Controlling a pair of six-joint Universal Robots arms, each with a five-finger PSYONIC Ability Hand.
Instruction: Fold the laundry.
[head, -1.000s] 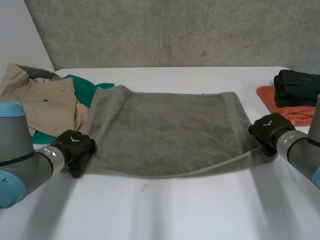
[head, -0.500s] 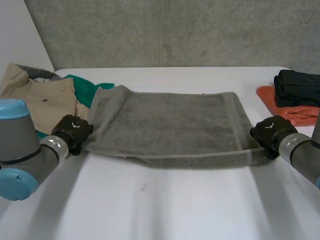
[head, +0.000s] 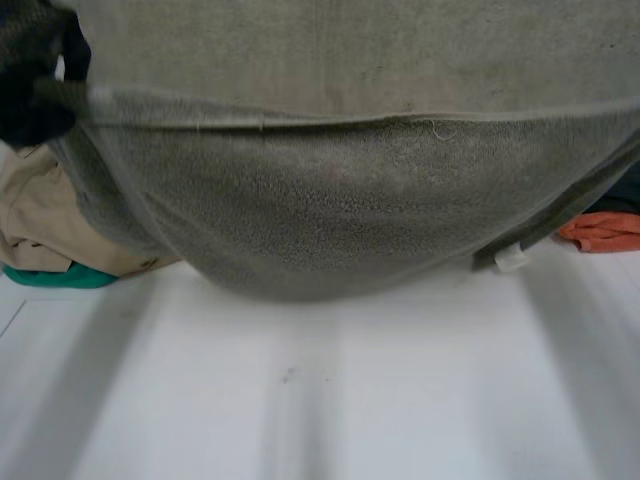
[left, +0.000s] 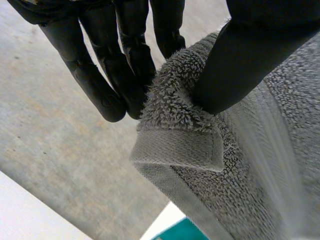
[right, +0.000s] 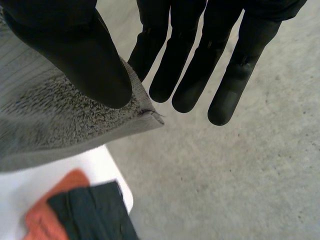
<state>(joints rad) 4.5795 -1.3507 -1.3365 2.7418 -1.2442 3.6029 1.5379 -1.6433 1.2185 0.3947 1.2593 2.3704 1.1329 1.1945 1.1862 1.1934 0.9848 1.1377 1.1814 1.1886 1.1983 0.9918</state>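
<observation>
The grey towel (head: 340, 200) hangs lifted in front of the head camera, its lower fold sagging just above the white table (head: 330, 400). My left hand (head: 30, 90) is up at the towel's left end. In the left wrist view, the left hand (left: 125, 65) pinches a towel corner (left: 180, 145) between thumb and fingers. In the right wrist view, my right hand (right: 75, 55) presses its thumb on the other towel corner (right: 55, 115), clamping it against the fingers.
Khaki trousers (head: 50, 230) on a teal cloth (head: 60, 277) lie at the table's left. An orange cloth (head: 605, 230) lies at the right, with a dark folded garment (right: 95, 215) on it. A white tag (head: 510, 258) dangles from the towel.
Both hands have raised the towel's near edge from the table to high in front of the camera. The left hand closed on its corner.
</observation>
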